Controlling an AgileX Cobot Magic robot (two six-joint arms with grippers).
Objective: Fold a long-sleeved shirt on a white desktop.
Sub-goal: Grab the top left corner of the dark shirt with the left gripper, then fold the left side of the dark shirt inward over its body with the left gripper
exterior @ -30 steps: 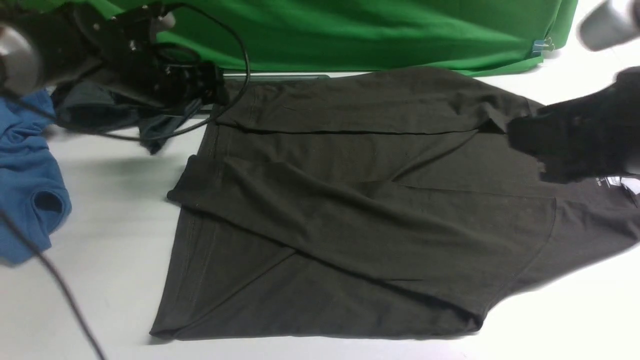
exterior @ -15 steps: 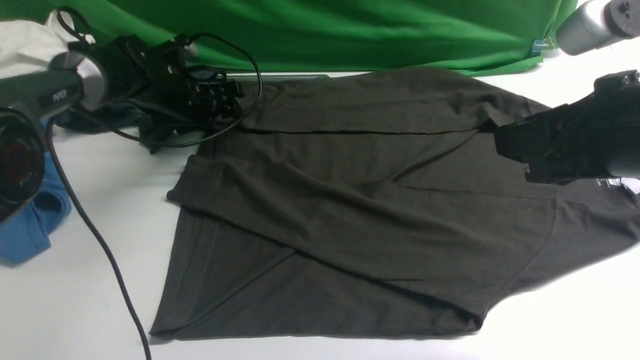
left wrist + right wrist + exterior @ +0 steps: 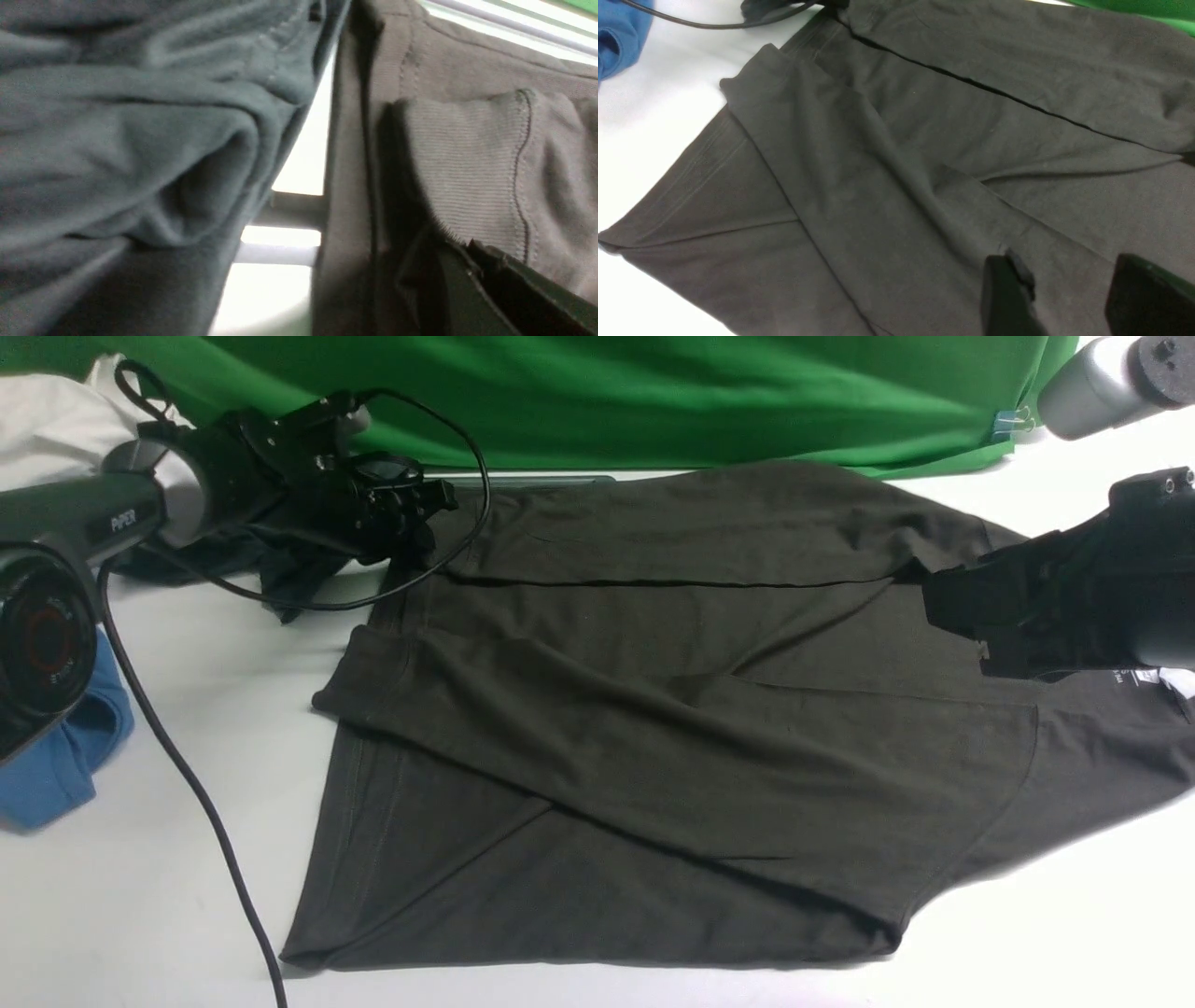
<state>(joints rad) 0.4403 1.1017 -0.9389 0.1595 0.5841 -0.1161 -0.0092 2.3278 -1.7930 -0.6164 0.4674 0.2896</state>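
Two long dark olive-brown sleeves folded across body of large knit long-sleeved shirt [image 3: 653, 756], spread on smooth matte white surface [image 3: 187, 756]. Left black tool [image 3: 476, 261] clenched on shirt fabric near sleeve cuff, at far left corner. Right black tool [image 3: 1064, 280] released, fingers apart, above shirt. Blackish-teal crumpled garment [image 3: 163, 140] just beside shirt; bright blue cloth garment [image 3: 70, 747] at left. Green cloth backdrop [image 3: 653, 401] behind.
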